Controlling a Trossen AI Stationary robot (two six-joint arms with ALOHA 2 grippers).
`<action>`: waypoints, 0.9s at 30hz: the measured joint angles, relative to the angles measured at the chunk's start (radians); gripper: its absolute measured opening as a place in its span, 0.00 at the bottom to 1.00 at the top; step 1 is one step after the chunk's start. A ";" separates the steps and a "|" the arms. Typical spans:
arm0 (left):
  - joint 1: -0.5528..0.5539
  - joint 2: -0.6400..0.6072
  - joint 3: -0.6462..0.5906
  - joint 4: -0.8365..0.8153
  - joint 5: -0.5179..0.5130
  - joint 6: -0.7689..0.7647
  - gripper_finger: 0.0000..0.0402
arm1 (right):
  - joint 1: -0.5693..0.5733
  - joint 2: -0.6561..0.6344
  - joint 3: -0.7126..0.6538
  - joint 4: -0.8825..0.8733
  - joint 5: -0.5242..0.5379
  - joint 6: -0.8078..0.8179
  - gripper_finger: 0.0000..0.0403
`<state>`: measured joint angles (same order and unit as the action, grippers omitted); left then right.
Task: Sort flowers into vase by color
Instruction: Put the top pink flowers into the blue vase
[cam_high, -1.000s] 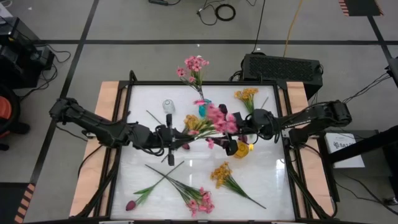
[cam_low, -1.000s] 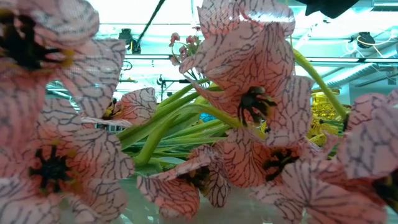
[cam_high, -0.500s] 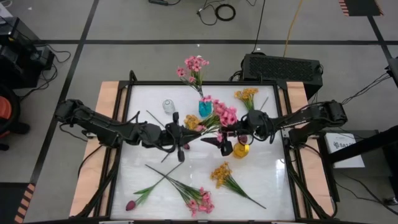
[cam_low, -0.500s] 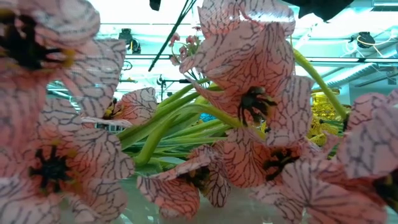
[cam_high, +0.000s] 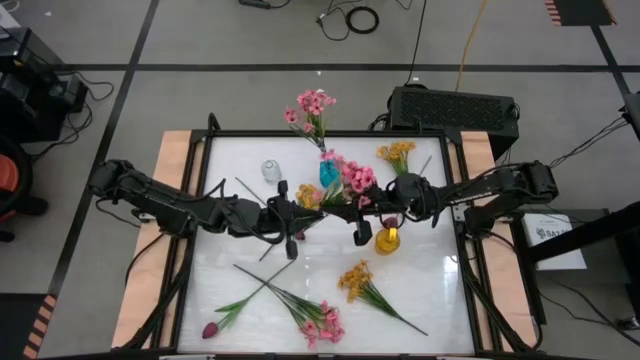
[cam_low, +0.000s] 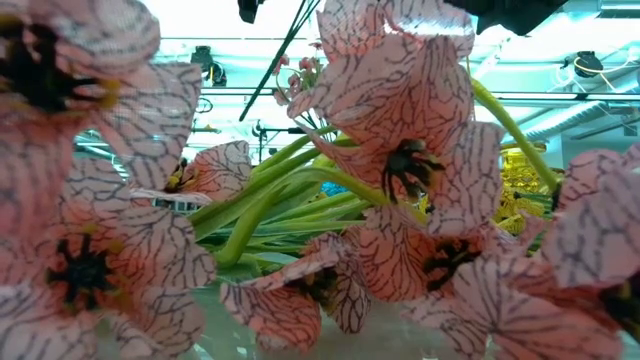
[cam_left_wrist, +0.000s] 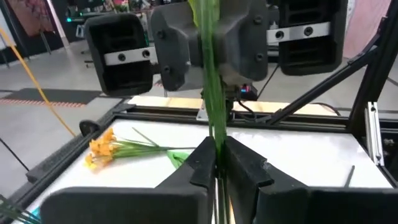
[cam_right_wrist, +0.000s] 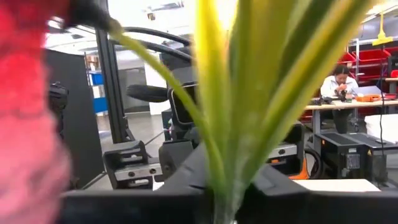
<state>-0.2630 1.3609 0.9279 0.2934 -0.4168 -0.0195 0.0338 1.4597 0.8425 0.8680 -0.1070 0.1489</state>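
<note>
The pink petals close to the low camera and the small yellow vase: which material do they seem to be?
The pink petals look like matte fabric: printed dark veins, thin translucent edges. The yellow vase looks like glossy, see-through glass or plastic; which one is unclear.

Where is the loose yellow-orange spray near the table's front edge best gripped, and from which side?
Take the yellow-orange spray on its bare green stem, past the leaves, coming straight down with fingers across the stem: it lies flat, apart from other flowers, blossoms too bulky to pinch. The left gripper and right gripper are both shut on the pink spray.
</note>
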 joint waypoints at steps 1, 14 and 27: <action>0.000 0.000 0.000 -0.009 0.000 -0.009 0.12 | 0.000 0.000 0.000 0.000 0.000 0.000 0.03; -0.039 -0.095 0.000 -0.208 -0.048 -0.086 0.57 | -0.037 -0.059 0.000 -0.019 0.030 0.066 0.01; -0.125 -0.276 0.000 -0.468 -0.150 -0.107 0.60 | -0.273 -0.321 0.047 -0.335 0.023 0.104 0.01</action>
<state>-0.3879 1.0849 0.9279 -0.1745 -0.5672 -0.1262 -0.2393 1.1384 0.8900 0.5327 -0.0837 0.2530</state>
